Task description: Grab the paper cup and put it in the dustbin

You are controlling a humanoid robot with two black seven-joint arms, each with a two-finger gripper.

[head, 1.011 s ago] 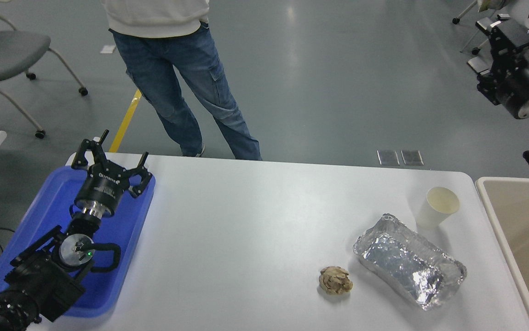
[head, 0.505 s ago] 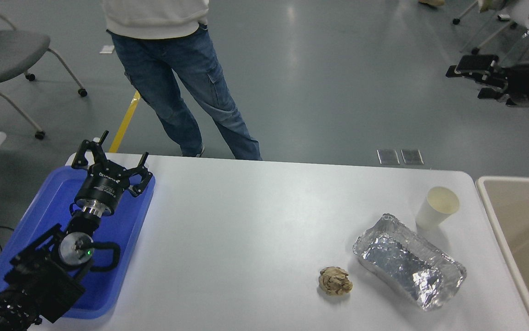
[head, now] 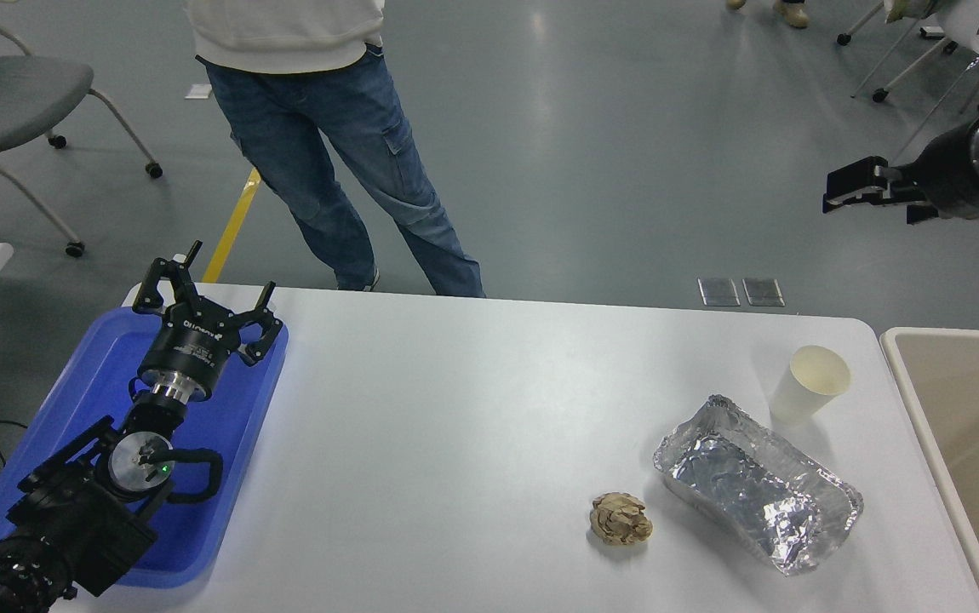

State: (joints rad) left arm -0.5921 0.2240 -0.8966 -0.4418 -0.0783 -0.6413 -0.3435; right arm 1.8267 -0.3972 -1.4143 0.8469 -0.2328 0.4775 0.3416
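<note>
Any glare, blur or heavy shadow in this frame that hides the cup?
Head view: sharp and evenly lit; the paper cup reads clearly, its soft shadow falling toward the foil tray, which glints; ceiling light glares off the floor.

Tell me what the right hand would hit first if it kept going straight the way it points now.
Hard to say: the right hand points mostly down, tilted toward the picture's left, apparently raised above the floor past the far edge. The paper cup sits lower in frame, perhaps near that line, though depth is unclear.
</note>
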